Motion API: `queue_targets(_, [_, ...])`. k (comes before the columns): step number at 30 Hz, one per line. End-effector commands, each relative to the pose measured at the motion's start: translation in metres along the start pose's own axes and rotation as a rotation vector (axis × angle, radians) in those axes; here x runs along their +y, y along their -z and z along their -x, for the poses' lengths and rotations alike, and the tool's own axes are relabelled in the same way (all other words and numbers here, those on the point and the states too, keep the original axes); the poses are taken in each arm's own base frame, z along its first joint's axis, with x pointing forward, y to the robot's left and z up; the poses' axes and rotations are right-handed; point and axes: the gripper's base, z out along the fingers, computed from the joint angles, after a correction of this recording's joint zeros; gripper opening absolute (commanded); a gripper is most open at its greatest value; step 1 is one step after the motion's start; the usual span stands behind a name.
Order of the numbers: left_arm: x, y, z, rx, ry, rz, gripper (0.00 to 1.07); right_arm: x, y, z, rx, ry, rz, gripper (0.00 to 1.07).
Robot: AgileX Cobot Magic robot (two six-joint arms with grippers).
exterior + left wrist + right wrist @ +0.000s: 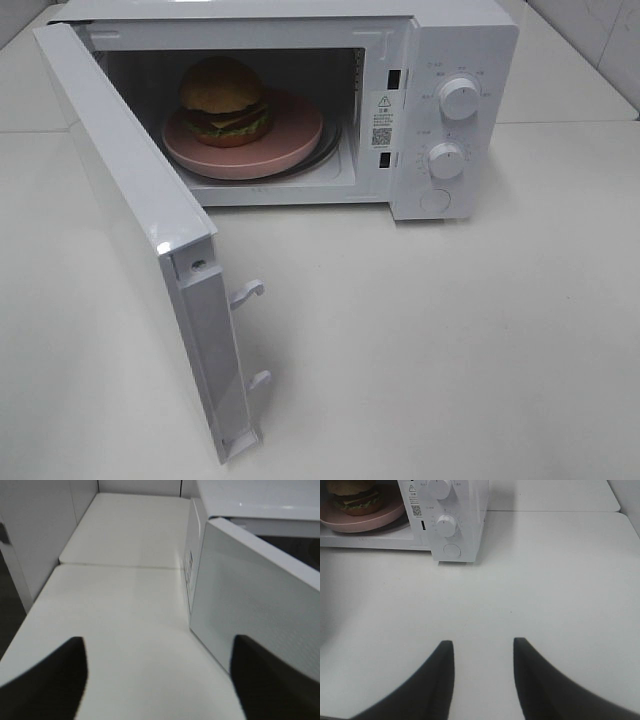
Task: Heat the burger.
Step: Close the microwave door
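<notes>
Domed golden-brown burger (223, 98) on pink round plate (295, 140), inside white microwave oven (470, 40) | white door (130, 230) open, outer face beside left gripper (157, 645) (nearer arm) | right gripper (483, 642) and left: jaws apart, empty

- Burger (224, 100): domed golden-brown bun, green lettuce and dark patty layered between.
- Sits upright and whole, left of centre on pink plate (296, 150), inside open-doored microwave (470, 45).

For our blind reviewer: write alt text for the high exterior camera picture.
A burger sits on a pink plate inside a white microwave whose door hangs wide open toward the camera. The control panel with two knobs is on its right; no robot arm shows.
</notes>
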Motion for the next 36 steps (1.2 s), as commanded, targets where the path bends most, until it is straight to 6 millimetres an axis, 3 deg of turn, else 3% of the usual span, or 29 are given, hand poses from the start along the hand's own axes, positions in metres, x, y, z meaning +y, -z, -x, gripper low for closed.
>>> queue_targets(1, [0.004,-0.030,0.008,-0.146,-0.002,0.023,0.15,0.000,0.002,-0.002,-0.026,0.009,-0.004,0.42])
queue_targets(2, [0.004,-0.030,0.008,-0.146,-0.002,0.023,0.15,0.000,0.002,-0.002,-0.026,0.009,-0.004,0.42])
queue_targets(3, [0.005,-0.037,0.007,-0.162,0.004,0.028,0.03,0.000,0.002,-0.002,-0.026,0.009,-0.004,0.42])
queue_targets(4, [0.007,-0.053,0.003,-0.204,0.018,0.040,0.00,0.000,0.002,-0.002,-0.026,0.009,-0.004,0.42])
queue_targets(5, [0.007,-0.053,0.003,-0.204,0.018,0.040,0.00,0.000,0.002,-0.002,-0.026,0.009,-0.004,0.42])
queue_targets(6, [0.009,-0.068,-0.004,-0.221,0.026,0.053,0.00,0.000,0.002,-0.002,-0.026,0.009,-0.004,0.42])
queue_targets(8, [0.010,-0.073,-0.006,-0.239,0.031,0.060,0.00,0.000,0.002,-0.002,-0.026,0.009,-0.004,0.42])
queue_targets(9, [0.012,-0.087,-0.013,-0.240,0.057,0.069,0.00,0.000,0.002,-0.002,-0.026,0.009,-0.004,0.42])
queue_targets(14, [0.015,-0.116,-0.028,-0.244,0.086,0.076,0.00,0.000,0.002,-0.002,-0.026,0.009,-0.004,0.42])
queue_targets(16, [0.015,-0.120,-0.028,-0.253,0.081,0.069,0.00,0.000,0.002,-0.002,-0.026,0.009,-0.004,0.42])
queue_targets(21, [0.002,-0.152,-0.038,-0.240,-0.017,-0.084,0.00,0.000,0.002,-0.002,-0.026,0.009,-0.004,0.42])
queue_targets(26, [-0.009,-0.169,-0.048,-0.236,-0.107,-0.214,0.00,0.000,0.002,-0.002,-0.026,0.009,-0.004,0.42])
queue_targets(36, [-0.014,-0.192,-0.063,-0.195,-0.135,-0.278,0.00,0.000,0.002,-0.002,-0.026,0.009,-0.004,0.42])
